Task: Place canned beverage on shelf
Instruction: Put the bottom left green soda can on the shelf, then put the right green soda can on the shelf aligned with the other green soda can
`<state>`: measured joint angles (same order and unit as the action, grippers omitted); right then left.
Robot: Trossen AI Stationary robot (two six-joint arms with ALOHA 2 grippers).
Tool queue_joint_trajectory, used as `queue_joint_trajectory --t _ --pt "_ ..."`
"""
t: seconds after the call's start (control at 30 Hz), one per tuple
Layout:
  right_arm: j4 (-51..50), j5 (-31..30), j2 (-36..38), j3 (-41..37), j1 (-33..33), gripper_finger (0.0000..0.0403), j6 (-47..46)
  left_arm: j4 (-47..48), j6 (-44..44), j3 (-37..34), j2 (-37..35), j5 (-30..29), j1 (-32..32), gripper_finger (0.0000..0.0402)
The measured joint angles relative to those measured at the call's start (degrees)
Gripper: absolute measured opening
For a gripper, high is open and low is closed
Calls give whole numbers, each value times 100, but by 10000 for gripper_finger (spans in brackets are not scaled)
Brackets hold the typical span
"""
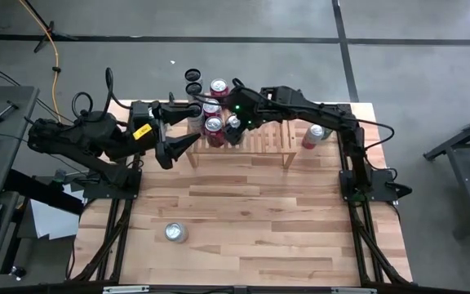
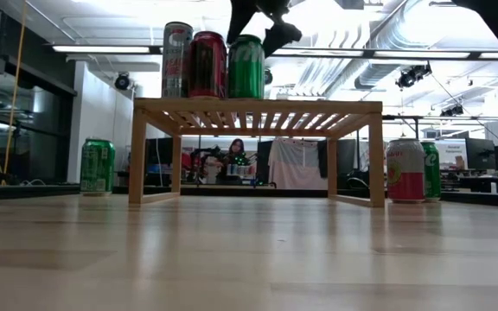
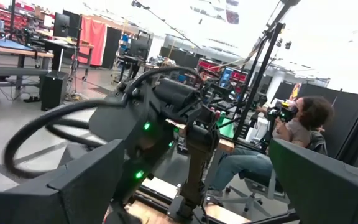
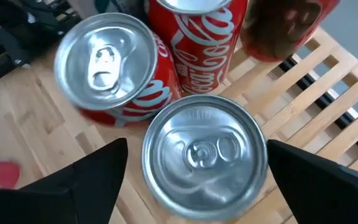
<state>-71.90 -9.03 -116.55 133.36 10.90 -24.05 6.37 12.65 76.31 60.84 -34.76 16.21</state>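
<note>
the right gripper [image 4: 194, 177] hangs directly over a can [image 4: 204, 155] standing on the left end of the shelf [image 1: 269, 139], its fingers spread well clear on either side of the silver lid and touching nothing; the placing step looks to be at its release, the can set down upright beside red cans [image 4: 197, 43] already on the slats. the low view shows three cans in a row on the shelf top, the green one [image 2: 245, 66] nearest the gripper above it. the left gripper [image 1: 188, 131] waits just off the shelf's left end, its fingers spread and empty. the next move, by this reading, calls for a straight lift clear of the lid, then a reach for another can, such as the lone one [image 1: 175, 233] near the table's front. how many cans crowd the shelf's left end is hard to count from above, where the right arm covers part of them; the left wrist view shows only the other arm and the room, where a person sits
</note>
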Motion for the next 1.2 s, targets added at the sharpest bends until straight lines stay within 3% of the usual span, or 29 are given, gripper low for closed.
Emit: queue_joint_trajectory --t 0.37,0.5,0.77,0.9,1.03,1.2 --pt "-218 7 766 4 0 369 856 73 -271 2 -268 -74 1 392" --pt "-702 -295 1103 6 -72 369 1008 465 -500 -14 -387 -298 2 392" --pt "-1515 -984 1705 -217 -468 369 1031 574 -401 -942 -851 -101 -7 392" --pt "-1123 -1078 2385 -1153 -769 369 697 -80 -79 -1734 -1159 207 -7 392" --pt "-87 -1261 3464 -2933 -1164 369 121 -796 61 -2280 -1396 400 -7 392" --pt "1763 -1190 4802 -5085 -1720 369 -686 -942 69 -2402 -1475 426 -7 392"
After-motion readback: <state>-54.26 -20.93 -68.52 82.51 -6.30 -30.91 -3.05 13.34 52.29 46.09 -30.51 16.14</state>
